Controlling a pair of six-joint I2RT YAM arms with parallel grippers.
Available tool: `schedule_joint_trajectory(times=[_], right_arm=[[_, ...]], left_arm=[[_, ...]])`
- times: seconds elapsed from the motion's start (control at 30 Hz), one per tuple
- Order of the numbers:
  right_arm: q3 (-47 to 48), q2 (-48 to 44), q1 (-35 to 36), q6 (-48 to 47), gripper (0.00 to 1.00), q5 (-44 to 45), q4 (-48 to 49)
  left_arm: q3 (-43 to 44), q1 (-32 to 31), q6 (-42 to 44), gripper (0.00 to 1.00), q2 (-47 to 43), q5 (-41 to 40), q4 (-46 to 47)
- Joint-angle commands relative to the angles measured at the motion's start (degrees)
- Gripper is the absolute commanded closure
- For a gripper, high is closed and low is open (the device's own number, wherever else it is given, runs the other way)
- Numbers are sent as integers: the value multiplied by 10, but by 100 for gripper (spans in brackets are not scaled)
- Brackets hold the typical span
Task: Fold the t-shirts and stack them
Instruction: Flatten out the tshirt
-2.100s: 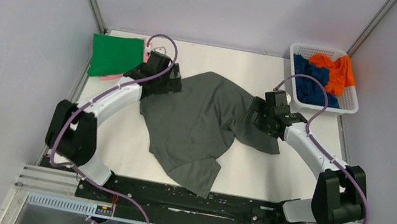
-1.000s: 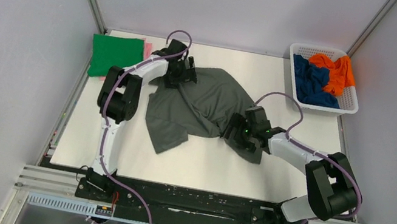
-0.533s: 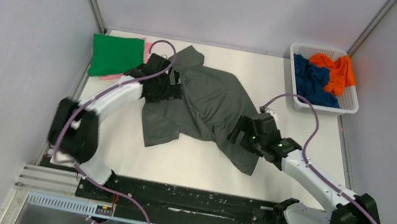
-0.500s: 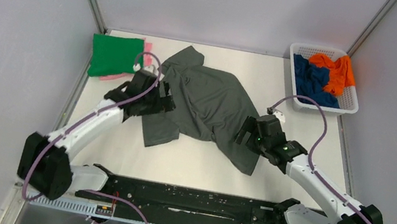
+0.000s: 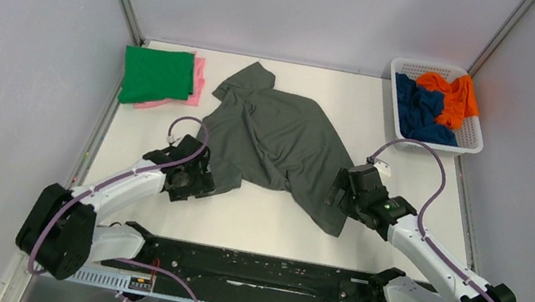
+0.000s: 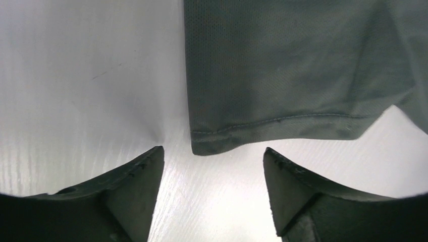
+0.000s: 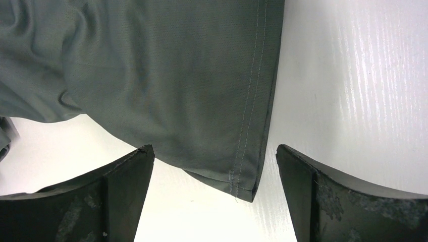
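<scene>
The dark grey t-shirt (image 5: 274, 140) lies crumpled on the table's middle. My left gripper (image 5: 197, 180) is open beside its near left sleeve corner; in the left wrist view that corner (image 6: 212, 143) lies just ahead of the open gripper (image 6: 214, 156). My right gripper (image 5: 340, 193) is open at the near right hem corner (image 7: 247, 189), which lies between the fingertips of the open gripper (image 7: 214, 156), untouched. A folded green t-shirt (image 5: 155, 75) lies on a pink one (image 5: 195, 78) at the back left. The orange (image 5: 452, 96) and navy (image 5: 419, 110) t-shirts are in the basket.
The white lattice basket (image 5: 470, 135) stands at the back right corner. Grey walls with metal posts enclose the white table (image 5: 269, 218). The black base rail runs along the near edge.
Both grippers pulled back toward the near side. The shirt now lies flatter, its collar end toward the left. The left arm has lowered.
</scene>
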Motion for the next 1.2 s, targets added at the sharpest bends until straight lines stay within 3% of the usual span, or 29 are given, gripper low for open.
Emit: schedule_joint_trajectory(times=[0.0, 0.13, 0.23, 0.3, 0.37, 0.4, 0.73, 1.17], right_arm=[[-4, -1, -6, 5, 1, 23, -15], [-5, -1, -9, 1, 0, 36, -23], [-6, -1, -11, -1, 0, 40, -26], [-7, -1, -12, -5, 1, 41, -28], [-5, -2, -12, -7, 0, 40, -34], [-5, -1, -12, -9, 1, 39, -37], [-3, 24, 2, -14, 7, -82, -83], [-21, 127, 33, 27, 29, -82, -31]], left_arm=[[22, -18, -16, 37, 54, 2, 40], [35, -43, -24, 51, 99, -15, 34], [41, -46, -27, 71, 127, -34, 26], [44, -46, -28, 80, 141, -42, 25], [48, -46, -32, 98, 144, -55, 19], [49, -45, -32, 100, 143, -59, 18], [44, -46, -26, 100, 81, -75, 1], [16, -46, -42, 100, -7, -115, -60]])
